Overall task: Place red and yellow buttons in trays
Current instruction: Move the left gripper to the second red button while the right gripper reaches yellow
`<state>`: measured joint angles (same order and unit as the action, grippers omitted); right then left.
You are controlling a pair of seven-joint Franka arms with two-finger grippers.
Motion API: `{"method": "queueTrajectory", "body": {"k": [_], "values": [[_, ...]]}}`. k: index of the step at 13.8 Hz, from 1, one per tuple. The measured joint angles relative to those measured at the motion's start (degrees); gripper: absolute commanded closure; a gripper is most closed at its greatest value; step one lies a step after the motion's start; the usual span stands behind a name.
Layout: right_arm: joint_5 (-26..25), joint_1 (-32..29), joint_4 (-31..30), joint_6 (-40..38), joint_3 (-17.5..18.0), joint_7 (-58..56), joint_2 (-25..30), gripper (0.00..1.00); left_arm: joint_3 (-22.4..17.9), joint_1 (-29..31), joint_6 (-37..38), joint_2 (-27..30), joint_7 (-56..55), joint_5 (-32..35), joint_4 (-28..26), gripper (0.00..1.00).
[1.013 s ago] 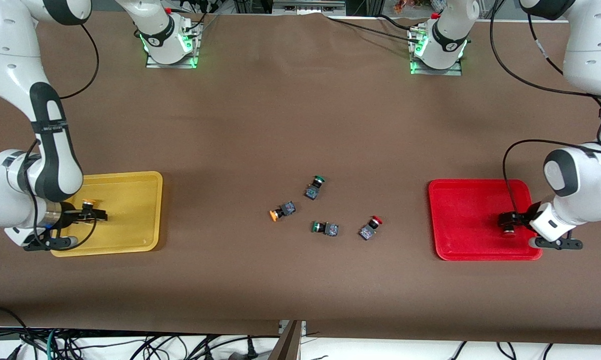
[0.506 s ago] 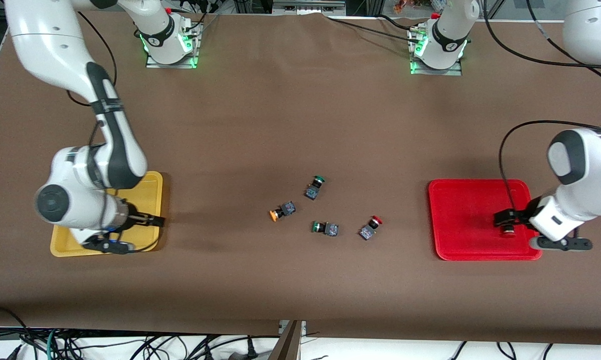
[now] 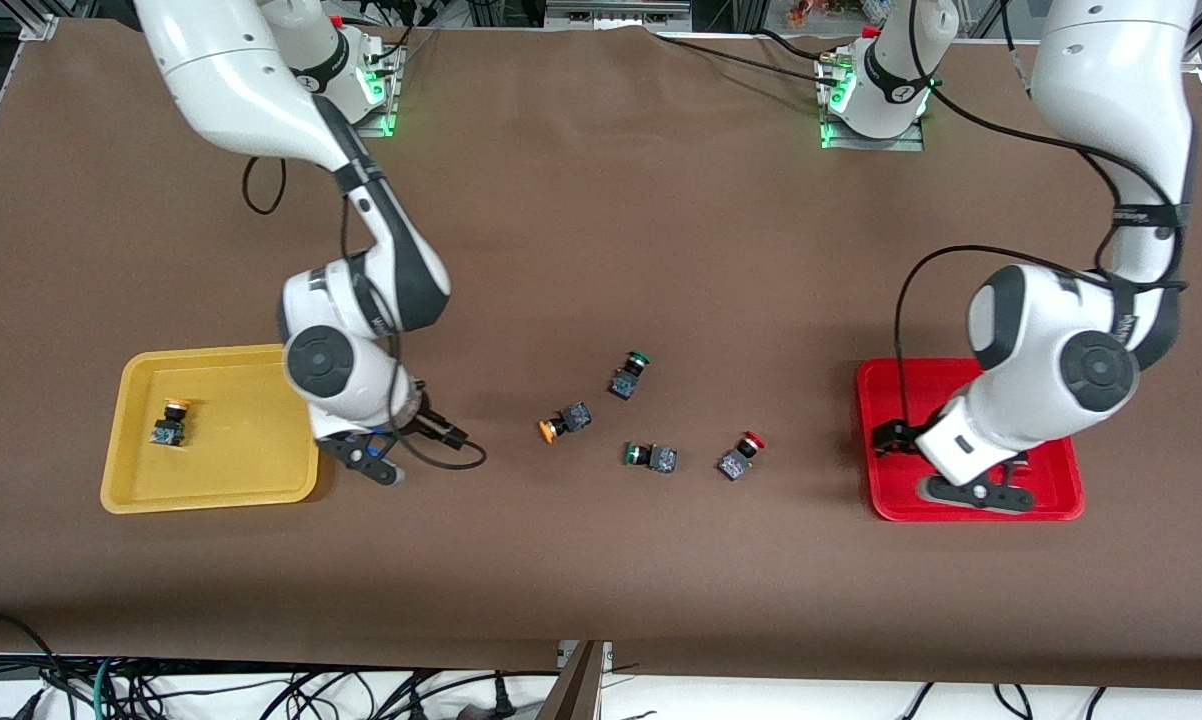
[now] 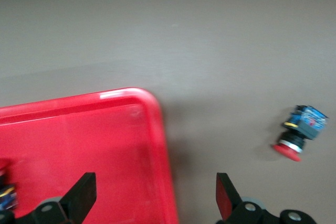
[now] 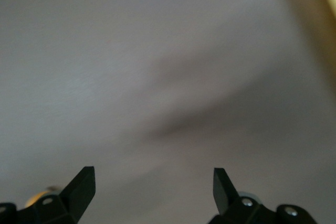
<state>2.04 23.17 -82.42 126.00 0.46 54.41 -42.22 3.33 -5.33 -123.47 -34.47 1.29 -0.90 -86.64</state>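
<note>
Both drops are done and I've pulled both arms off toward the middle. The right gripper (image 3: 446,432), jaws apart and empty, has left the yellow tray (image 3: 211,495), where 1 yellow button (image 3: 169,424) now lies; a second ago it was over that button. The left gripper (image 3: 886,437), also spread empty, has crossed to the red tray's (image 3: 961,385) inner rim. Next targets: the loose orange button (image 3: 564,421) and red button (image 3: 740,458); the 2 green-capped switches (image 3: 628,376) stay.
</note>
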Motion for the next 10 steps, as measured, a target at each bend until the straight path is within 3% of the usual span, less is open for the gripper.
{"method": "queueTrajectory", "body": {"k": [5, 10], "values": [[-0.06, 8.1, -0.01, 10.91, -0.15, 20.87, -3.55, 0.01, 0.01, -5.88, -4.14, -3.32, -0.18, 0.0, 0.34, 0.0], [-0.15, 12.16, 0.91, 15.38, -0.6, 28.93, -6.59, 0.01, 0.0, -11.51, -9.69, -8.88, -5.03, -0.01, 1.67, 0.0]]}}
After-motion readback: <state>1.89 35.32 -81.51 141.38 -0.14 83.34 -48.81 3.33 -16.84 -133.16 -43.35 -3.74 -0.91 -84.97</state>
